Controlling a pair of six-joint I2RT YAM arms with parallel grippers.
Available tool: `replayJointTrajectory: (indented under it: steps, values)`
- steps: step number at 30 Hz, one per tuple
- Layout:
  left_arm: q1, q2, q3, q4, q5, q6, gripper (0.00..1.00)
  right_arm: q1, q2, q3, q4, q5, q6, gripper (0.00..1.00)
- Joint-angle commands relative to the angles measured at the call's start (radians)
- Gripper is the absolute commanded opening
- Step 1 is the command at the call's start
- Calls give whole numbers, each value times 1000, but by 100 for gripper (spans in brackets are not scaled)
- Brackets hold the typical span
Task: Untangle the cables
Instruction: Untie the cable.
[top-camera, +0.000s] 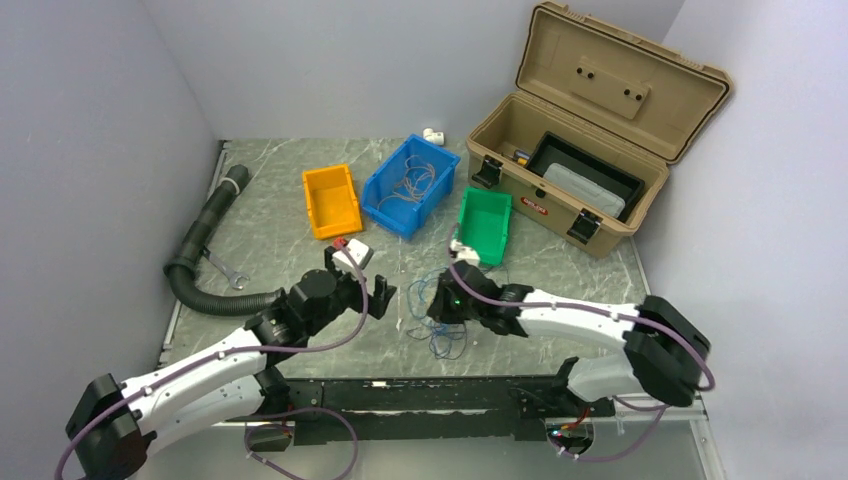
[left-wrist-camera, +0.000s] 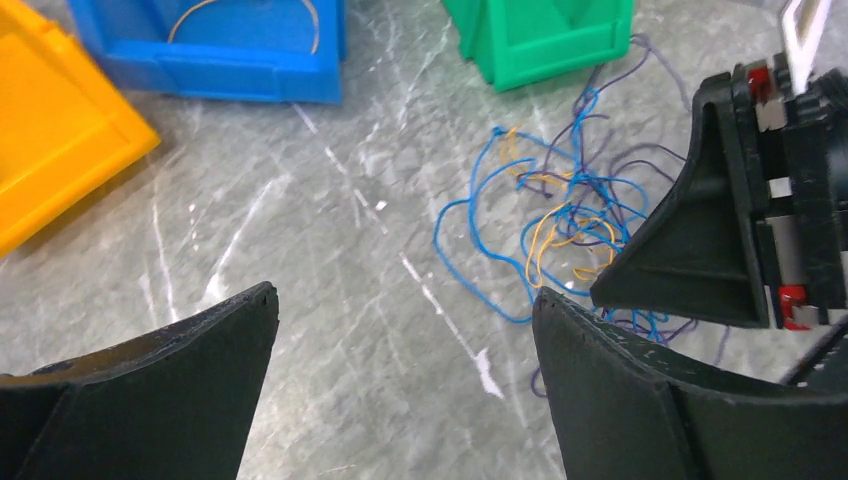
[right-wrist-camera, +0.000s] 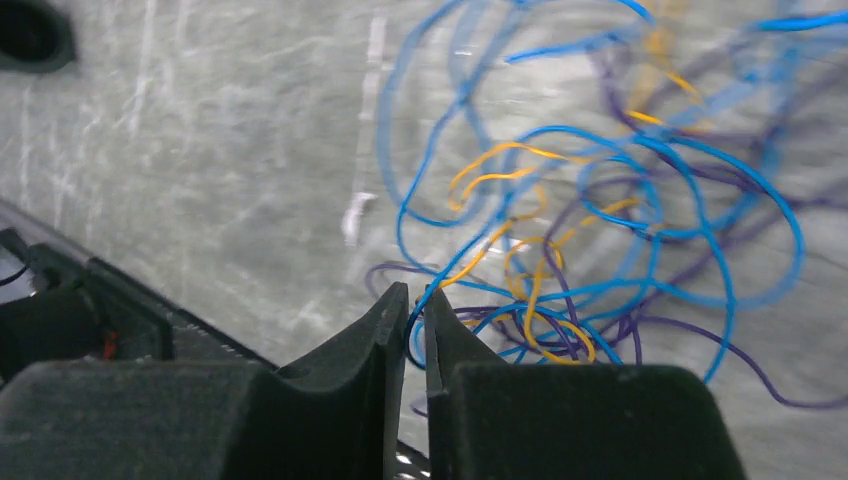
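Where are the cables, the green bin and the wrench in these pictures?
cables (left-wrist-camera: 565, 225): left wrist view, middle of the blue and yellow tangle.
green bin (left-wrist-camera: 540, 45): left wrist view, its front wall.
wrench (top-camera: 226, 269): top external view, its shaft.

The table (top-camera: 290, 165) is walled on its left, far and right edges. Bare marble lies in the far left corner and in a strip from the bins down toward the near edge. Along the left edge the black hose (top-camera: 200, 255) and a wrench (top-camera: 228, 270) bar the way. The orange bin (top-camera: 332, 200), blue bin (top-camera: 412, 187) and green bin (top-camera: 485, 225) stand close together across the middle. The open toolbox (top-camera: 590, 150) fills the far right corner. By the middle of the near edge the cables (left-wrist-camera: 560, 220) sprawl, and the right gripper (right-wrist-camera: 415, 300), pinched on a blue strand, crowds them. The left gripper (left-wrist-camera: 405, 295), fingers wide apart, has clear marble between them.
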Motion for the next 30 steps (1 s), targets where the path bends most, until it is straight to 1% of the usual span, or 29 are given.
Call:
replayJointTrajectory:
  steps: [1, 2, 3, 5, 7, 10, 11, 14, 17, 19, 24, 27, 30]
  values:
    - [-1, -81, -125, 166, -63, 52, 100, 82, 110, 179, 92, 0, 0, 14]
    - [-1, -90, -149, 191, -55, 60, 100, 85, 125, 201, 77, 7, -7, 15]
    - [-1, -94, -169, 214, -45, 64, 99, 84, 130, 218, 61, 13, -13, 21]
    - [0, -82, -190, 260, 7, 74, 99, 82, 119, 239, 17, 49, -25, 38]
    - [-2, -43, -185, 279, 57, 87, 99, 81, 83, 248, -53, 110, -19, 67]
    - [-1, 32, -147, 273, 105, 87, 99, 63, -5, 220, -149, 195, 26, 87]
    - [-2, 55, -139, 277, 123, 86, 100, 47, -35, 200, -182, 215, 40, 89]
    - [-1, 107, -119, 287, 177, 79, 99, -32, -140, 111, -204, 205, 52, 89]
    - [-1, 158, -99, 290, 230, 75, 99, -144, -230, 18, -178, 153, 49, 87]
    - [-2, 198, -81, 284, 248, 74, 99, -220, -259, -22, -163, 119, 37, 86]
    - [-2, 269, -34, 275, 306, 79, 99, -303, -214, 1, -178, 138, -14, 85]
    - [-2, 275, -20, 274, 316, 78, 99, -357, -161, 17, -145, 100, -54, 85]
    - [-2, 289, 35, 253, 295, 60, 99, -406, -131, 21, -111, 63, -41, 84]
